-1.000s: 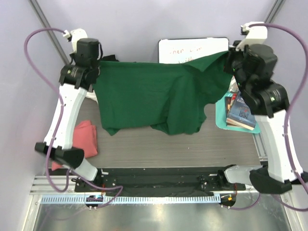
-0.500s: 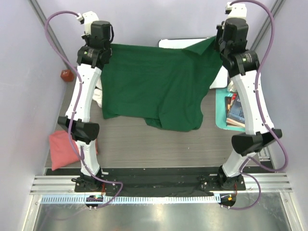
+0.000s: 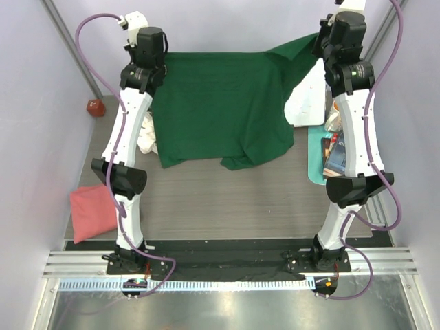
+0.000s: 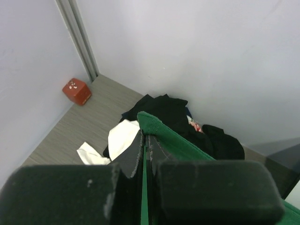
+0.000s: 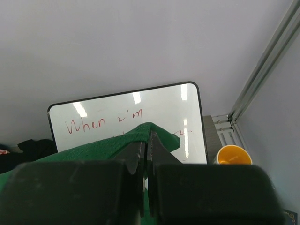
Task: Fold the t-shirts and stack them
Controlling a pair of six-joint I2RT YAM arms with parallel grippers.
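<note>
A dark green t-shirt (image 3: 223, 103) hangs spread in the air over the back of the table, its lower edge resting on the surface. My left gripper (image 3: 157, 65) is shut on its top left corner, and the left wrist view shows green cloth (image 4: 173, 140) pinched in the left gripper (image 4: 145, 136). My right gripper (image 3: 323, 51) is shut on the top right corner, with green cloth (image 5: 93, 147) bunched over the right gripper (image 5: 146, 140). A salmon pink t-shirt (image 3: 93, 212) lies folded at front left. A white t-shirt (image 3: 146, 141) and a black t-shirt (image 4: 173, 110) lie crumpled at back left.
A small red cube (image 3: 95, 107) sits by the left wall. A whiteboard (image 3: 307, 96) lies at back right with a yellow mug (image 5: 233, 154) beside it. Books (image 3: 340, 155) rest on a teal mat (image 3: 316, 165) at the right edge. Metal frame posts stand in both back corners.
Both arms have reached toward the back wall, pulling the green t-shirt back and stretching it flatter. Its hem has moved back from the table's middle.
</note>
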